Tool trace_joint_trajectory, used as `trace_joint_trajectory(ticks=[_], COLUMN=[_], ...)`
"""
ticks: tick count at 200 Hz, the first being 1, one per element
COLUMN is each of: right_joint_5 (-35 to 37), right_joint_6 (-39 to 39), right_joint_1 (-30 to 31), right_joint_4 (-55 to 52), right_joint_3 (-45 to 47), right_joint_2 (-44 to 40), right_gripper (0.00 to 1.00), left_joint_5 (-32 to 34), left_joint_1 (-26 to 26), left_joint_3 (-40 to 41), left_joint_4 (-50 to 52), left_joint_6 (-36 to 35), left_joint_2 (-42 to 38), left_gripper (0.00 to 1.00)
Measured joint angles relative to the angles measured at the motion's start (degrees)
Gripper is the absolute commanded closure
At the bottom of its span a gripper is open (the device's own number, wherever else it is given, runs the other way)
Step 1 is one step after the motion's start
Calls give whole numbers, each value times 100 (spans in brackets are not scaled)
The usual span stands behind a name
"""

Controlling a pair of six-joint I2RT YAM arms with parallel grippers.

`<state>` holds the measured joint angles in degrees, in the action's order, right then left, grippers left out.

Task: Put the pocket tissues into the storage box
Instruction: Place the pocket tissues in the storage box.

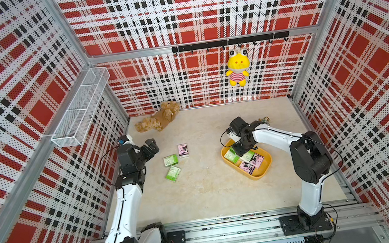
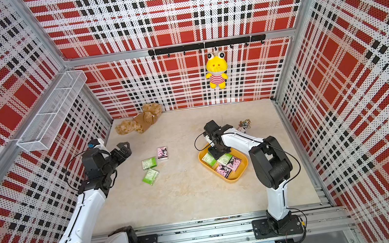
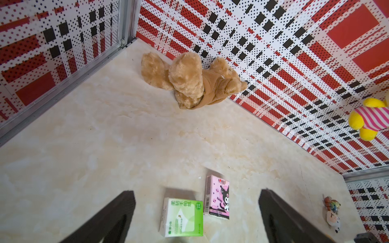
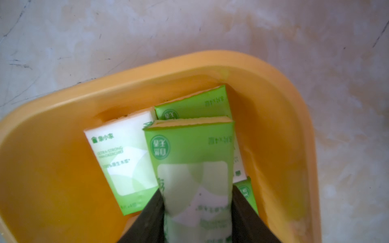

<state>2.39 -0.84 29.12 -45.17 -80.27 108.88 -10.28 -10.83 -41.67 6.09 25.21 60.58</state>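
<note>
Red, black and white plaid perforated walls [image 1: 199,11] enclose a pale, marble-patterned table [image 1: 211,196]. Toward its right side sits the storage box [image 1: 259,177], a shallow yellow-orange plastic tray with rounded corners, its long axis diagonal across the table. The right gripper [image 4: 196,189] reaches down into it, black fingers pressed against both sides of a green packet [image 4: 189,151]. That flat, glossy packet's long axis runs straight out from the fingers toward the box's rounded end wall, above other green and white packets [image 4: 124,160]. Pink packets [image 1: 251,164] fill the box's near end. Three loose packets [image 1: 170,160], two green and one pink, lie flat mid-table. The left gripper [image 1: 152,145] hangs near them, spread wide and empty
</note>
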Motion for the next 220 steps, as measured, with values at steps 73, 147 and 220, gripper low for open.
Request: trace_joint_trajectory(ticks=[73, 147, 220], right_joint_5=[63, 219, 352], right_joint_6=[131, 192, 278], right_joint_1=[0, 0, 0], right_joint_4=[-74, -297, -612], right_joint_3=[-234, -675, -1012], right_joint_2=[149, 146, -236], right_gripper=[39, 28, 25], left_joint_5=[-2, -13, -68], left_joint_1=[-2, -2, 2], left_joint_3=[0, -17, -326], left_joint_4=[0, 7, 46], left_joint_6=[2, 4, 20], left_joint_2=[0, 2, 79], left_gripper=[1, 1, 1])
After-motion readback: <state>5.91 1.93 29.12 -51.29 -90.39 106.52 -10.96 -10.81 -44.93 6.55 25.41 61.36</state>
